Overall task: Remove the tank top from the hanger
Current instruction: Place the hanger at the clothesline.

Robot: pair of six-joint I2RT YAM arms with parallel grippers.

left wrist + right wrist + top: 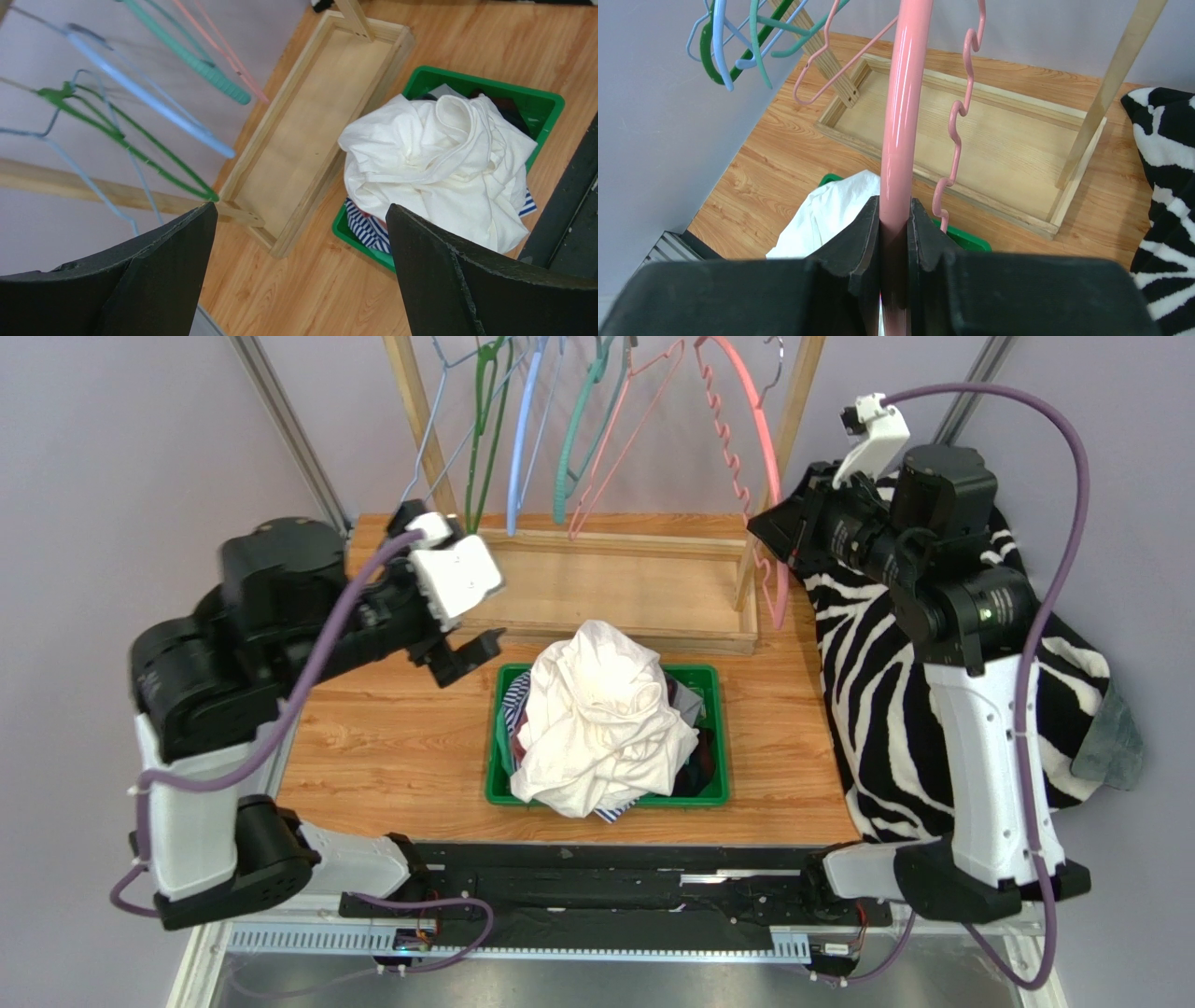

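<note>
White cloth (601, 714), most likely the tank top though its cut could not be made out in the crumple, lay heaped on other clothes in the green basket (498, 756) at the middle of the table (379, 742). It was clear of the pink hanger (904, 105), which showed bare along all of its visible length. By that reading the removal looked done, with only the hanger left to dispose of.

The right gripper (894, 210) had its jaws clamped tight on the hanger's thick pink bar, beside the far right upright of the wooden rack base (631, 588). The left gripper (470, 651) hung with its jaws spread wide and nothing between them, above the table left of the basket.

Two things could go wrong. The hanger stood close to the upright and to the other hangers (533, 420) on the rail, so a careless swing of the right arm could knock the frame or hook a neighbour. The white heap rose well above the basket rim, so a brush from either arm might tip it out onto the table. The zebra-print cloth (870, 658) draped under the right arm could also snag as that arm moved.
</note>
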